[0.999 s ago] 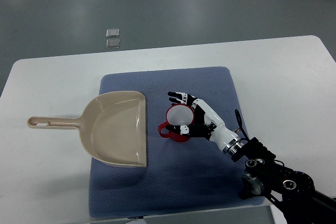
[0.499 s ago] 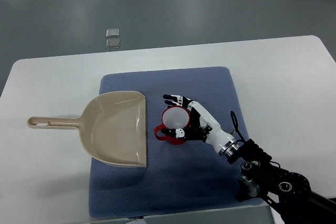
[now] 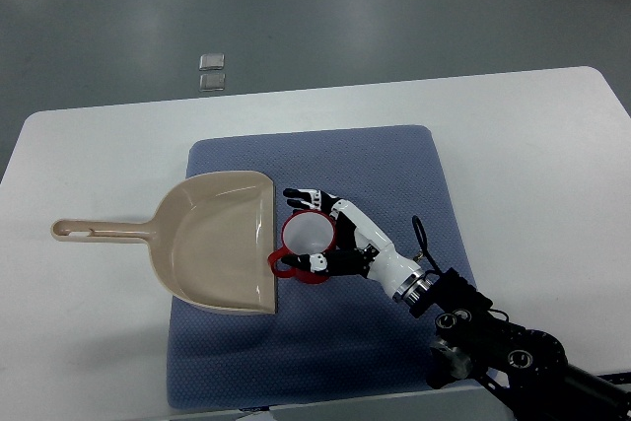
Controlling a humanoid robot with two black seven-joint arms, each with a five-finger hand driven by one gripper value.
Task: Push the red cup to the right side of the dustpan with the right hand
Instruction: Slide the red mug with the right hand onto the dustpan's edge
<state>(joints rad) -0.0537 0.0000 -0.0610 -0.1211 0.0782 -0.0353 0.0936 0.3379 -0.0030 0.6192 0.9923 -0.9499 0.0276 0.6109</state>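
Note:
The red cup (image 3: 306,236), white inside, stands upright on the blue mat (image 3: 394,165), right against the open right edge of the beige dustpan (image 3: 212,239). Its handle points to the lower left and touches the dustpan's edge. My right hand (image 3: 335,234) comes in from the lower right, fingers curved around the cup's right side with fingertips (image 3: 301,194) over the far rim and the thumb at the near side. The left hand is not in view.
The dustpan's handle (image 3: 99,232) reaches left over the white table (image 3: 532,145). Two small clear objects (image 3: 211,70) lie on the floor beyond the table. The right arm's black forearm (image 3: 493,342) covers the mat's lower right corner.
My right hand has pushed the red cup to the left across the mat, from a gap away from the dustpan to right against its right edge.

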